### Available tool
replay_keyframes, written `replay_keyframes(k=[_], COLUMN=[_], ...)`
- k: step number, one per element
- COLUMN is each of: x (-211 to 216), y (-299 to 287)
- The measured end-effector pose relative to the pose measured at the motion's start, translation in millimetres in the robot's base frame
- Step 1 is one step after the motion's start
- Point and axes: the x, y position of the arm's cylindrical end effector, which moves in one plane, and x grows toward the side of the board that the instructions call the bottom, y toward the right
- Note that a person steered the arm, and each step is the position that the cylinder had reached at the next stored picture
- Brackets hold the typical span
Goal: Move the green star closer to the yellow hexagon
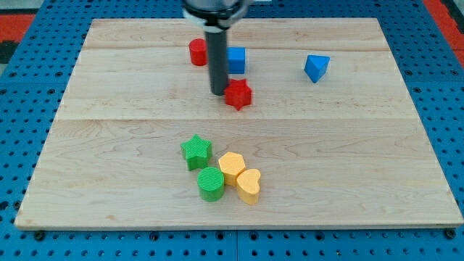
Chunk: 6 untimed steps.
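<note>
- Dark rod hanging down from the view's top, my tip [219,93] resting on the wooden tabletop [109,145] in its upper middle part.
- No gripper on this arm, only the rod, so nothing open, closed or held.
- Red star [238,94] just to the view's right of my tip, touching it or very nearly; cannot tell which.
- Red block [197,52] up and to the view's left of my tip, partly hidden behind the rod, shape hard to make out.
- Blue cube [236,60] up and slightly to the view's right of my tip, just beside the rod.
- Blue triangular block [316,67] well off to the view's right of my tip, standing alone.
- Green star [196,151] well below my tip, slightly to the view's left, clearly apart from it.
- Yellow hexagon [231,167] below my tip, down and to the view's right of the green star, very near it, perhaps touching.
- Green cylinder [211,183] below the green star, pressed against the yellow hexagon's left side.
- Yellow heart [249,185] lowest in the cluster, touching the yellow hexagon on its lower right.
</note>
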Motion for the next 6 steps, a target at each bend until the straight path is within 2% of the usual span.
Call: replay_keyframes(k=[2, 3, 4, 5, 6], x=[24.4, 32.9, 69.0, 130.7, 138.6], y=[24.0, -16.5, -86.3, -173.7, -142.2])
